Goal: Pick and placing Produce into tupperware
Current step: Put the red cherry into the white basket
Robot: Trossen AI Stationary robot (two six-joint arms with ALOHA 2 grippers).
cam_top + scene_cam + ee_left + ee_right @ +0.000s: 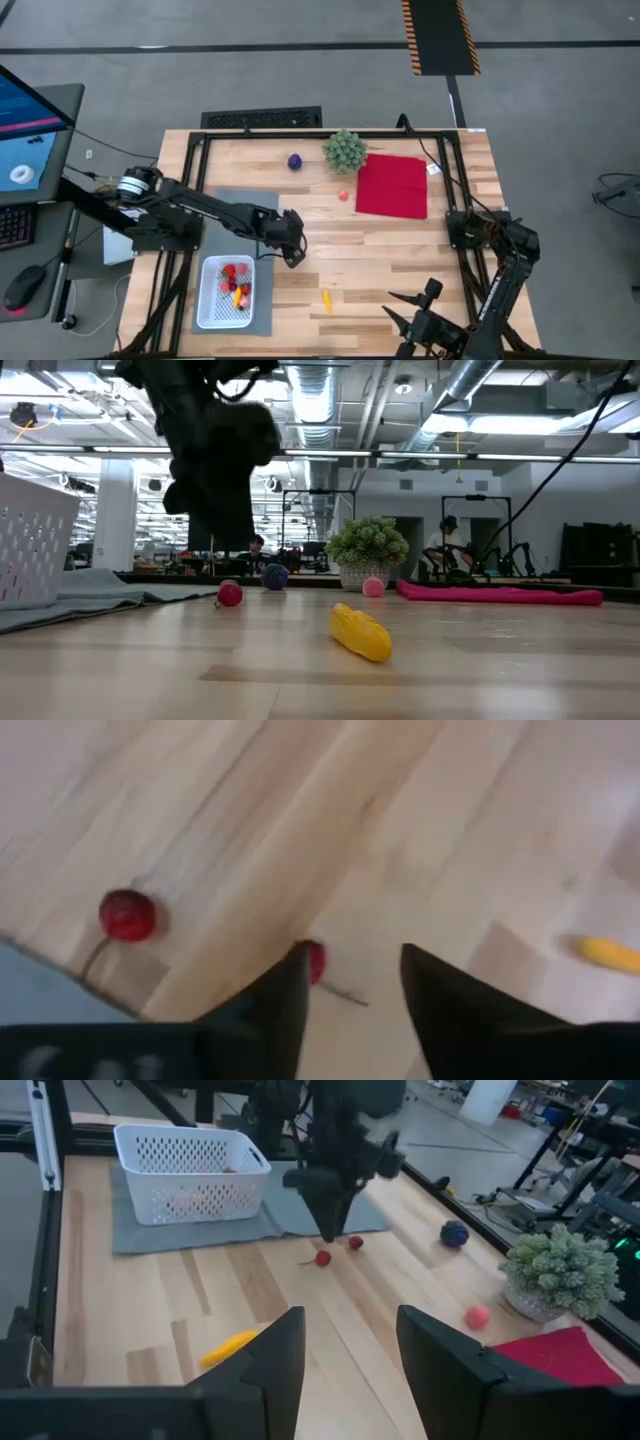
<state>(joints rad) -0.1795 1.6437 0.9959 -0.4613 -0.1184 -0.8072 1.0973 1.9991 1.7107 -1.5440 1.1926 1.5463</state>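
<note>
- The left pincer [292,256] hangs just right of the grey mat [262,200], left of centre in the high view; its fingers [275,1010] stand parted and grip nothing.
- In the left wrist view a small red cherry-like piece [314,960] lies on the wood right at the tip of one finger; whether it touches the finger, I cannot tell. A second red piece [127,914] lies apart from it, nearer the mat's edge.
- The right pincer [408,308] waits raised at the bottom right of the high view, its fingers [450,1370] spread and empty.
- The tupperware [226,292], a white perforated basket, sits on the grey mat at the lower left of the high view, with several red pieces and a yellow one inside it [238,284].
- Still out on the desk [400,250]: a yellow piece [326,299] bottom centre, a pink ball [343,195] just left of the red cloth [392,186], and a purple ball [294,160] near the upper edge beside the green potted plant [344,150].
- In the low view the yellow piece [360,632] lies nearest, with one red piece [229,594], the purple ball [274,575] and the pink ball [373,587] behind it.
- Beyond the desk the low view shows a hall with ceiling ducts and a person [447,545] far back at the right.
</note>
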